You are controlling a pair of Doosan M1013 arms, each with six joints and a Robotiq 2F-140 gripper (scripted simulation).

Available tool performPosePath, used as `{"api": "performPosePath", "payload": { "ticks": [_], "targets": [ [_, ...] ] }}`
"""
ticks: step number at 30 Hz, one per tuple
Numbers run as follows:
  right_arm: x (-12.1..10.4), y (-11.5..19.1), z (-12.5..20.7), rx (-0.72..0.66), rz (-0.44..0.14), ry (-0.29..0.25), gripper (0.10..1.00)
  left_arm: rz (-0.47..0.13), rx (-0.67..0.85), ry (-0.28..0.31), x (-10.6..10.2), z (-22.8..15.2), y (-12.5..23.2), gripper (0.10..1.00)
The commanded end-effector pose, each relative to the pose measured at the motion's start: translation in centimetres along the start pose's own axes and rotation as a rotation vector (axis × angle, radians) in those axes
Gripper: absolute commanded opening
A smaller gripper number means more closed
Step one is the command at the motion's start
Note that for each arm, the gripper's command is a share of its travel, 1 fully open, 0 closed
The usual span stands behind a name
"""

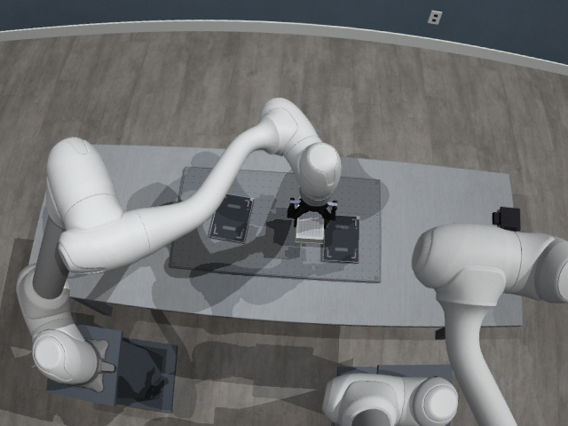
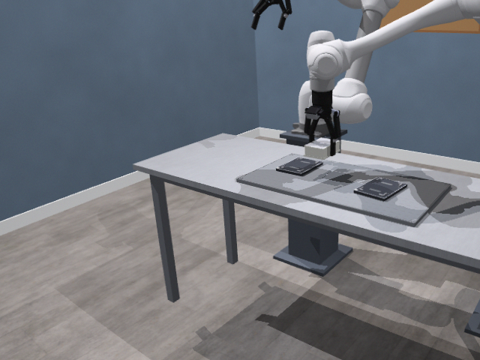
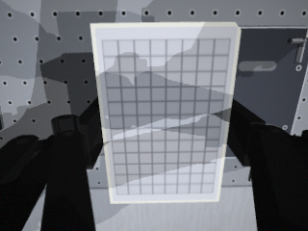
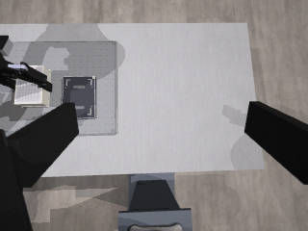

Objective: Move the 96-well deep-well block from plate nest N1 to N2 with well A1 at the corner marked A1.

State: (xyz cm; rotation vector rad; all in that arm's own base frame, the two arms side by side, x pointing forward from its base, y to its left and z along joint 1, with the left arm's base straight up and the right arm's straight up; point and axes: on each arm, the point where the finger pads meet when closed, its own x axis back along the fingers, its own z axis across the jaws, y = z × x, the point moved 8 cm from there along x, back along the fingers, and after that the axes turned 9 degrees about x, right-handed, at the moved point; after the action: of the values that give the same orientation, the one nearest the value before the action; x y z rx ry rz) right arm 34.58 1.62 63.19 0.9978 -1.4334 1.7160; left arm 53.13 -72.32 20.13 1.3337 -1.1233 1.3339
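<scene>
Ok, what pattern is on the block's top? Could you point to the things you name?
A grid of small squares on the block (image 1: 310, 229) (image 2: 317, 148) (image 3: 166, 115) (image 4: 30, 91), clearest in the left wrist view.
</scene>
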Motion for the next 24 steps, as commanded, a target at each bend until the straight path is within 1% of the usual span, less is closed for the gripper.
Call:
{"api": "performPosePath", "payload": {
  "ticks": [1, 4, 6, 21, 24],
  "targets": [
    [0.0, 0.0, 0.0, 0.000, 0.001, 0.000, 1.000, 0.001, 0.000, 0.001, 0.2, 1.2, 0.3, 0.605],
    [0.0, 0.0, 0.0, 0.000, 0.001, 0.000, 1.000, 0.001, 0.000, 0.001, 0.2, 2.2, 0.6, 0.605],
    [0.0, 0.0, 0.0, 0.000, 0.001, 0.000, 1.000, 0.001, 0.000, 0.001, 0.2, 2.2, 0.6, 0.605],
    [0.0, 0.0, 0.0, 0.000, 0.001, 0.000, 1.000, 0.001, 0.000, 0.001, 0.2, 7.0, 2.0, 0.605],
    [0.0, 0.0, 0.0, 0.000, 0.001, 0.000, 1.000, 0.001, 0.000, 0.001, 0.2, 7.3, 2.1, 0.605]
  ]
}}
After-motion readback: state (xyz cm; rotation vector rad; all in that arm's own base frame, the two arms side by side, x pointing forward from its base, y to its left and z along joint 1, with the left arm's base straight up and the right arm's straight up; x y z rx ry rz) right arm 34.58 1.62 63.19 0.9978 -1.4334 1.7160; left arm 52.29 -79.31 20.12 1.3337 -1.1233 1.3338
